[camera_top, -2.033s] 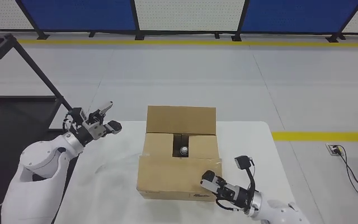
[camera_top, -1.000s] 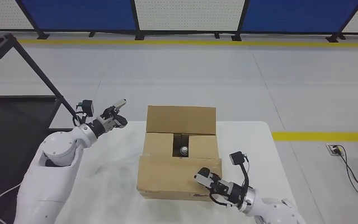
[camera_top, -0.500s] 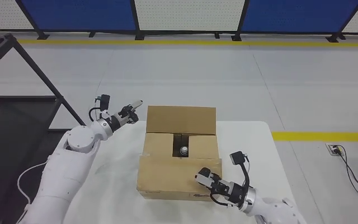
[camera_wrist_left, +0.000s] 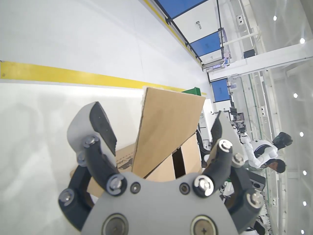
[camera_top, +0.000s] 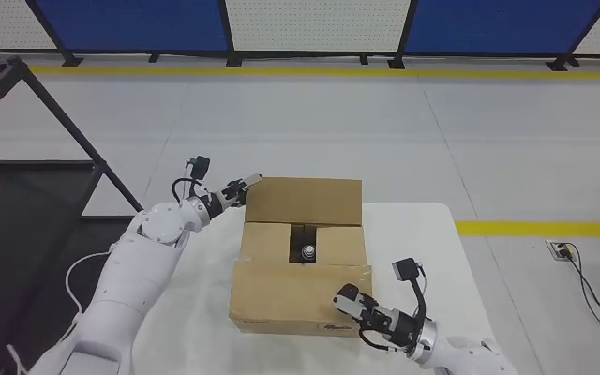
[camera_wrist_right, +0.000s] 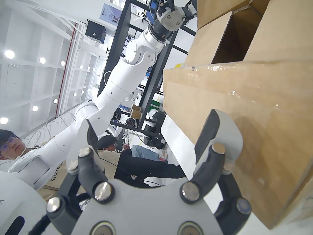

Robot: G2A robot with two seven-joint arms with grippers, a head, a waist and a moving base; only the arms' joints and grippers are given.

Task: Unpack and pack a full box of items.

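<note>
Left gripper (camera_top: 247, 184), fingers (camera_wrist_left: 102, 128) spread, sits at the box's (camera_top: 300, 292) rear flap (camera_top: 303, 200); right gripper (camera_top: 347, 302), likewise spread, beside its front corner.

White table (camera_top: 412, 234), black frame (camera_top: 56, 105) beside it, yellow floor line (camera_top: 525, 228), blue panels (camera_top: 131, 23) beyond

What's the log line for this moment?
left gripper: open, at rear flap | right gripper: open, beside front flap | cardboard box: partly open

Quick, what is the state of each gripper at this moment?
Left gripper: open, holding nothing, by the box's rear flap.
Right gripper: open, holding nothing.
</note>
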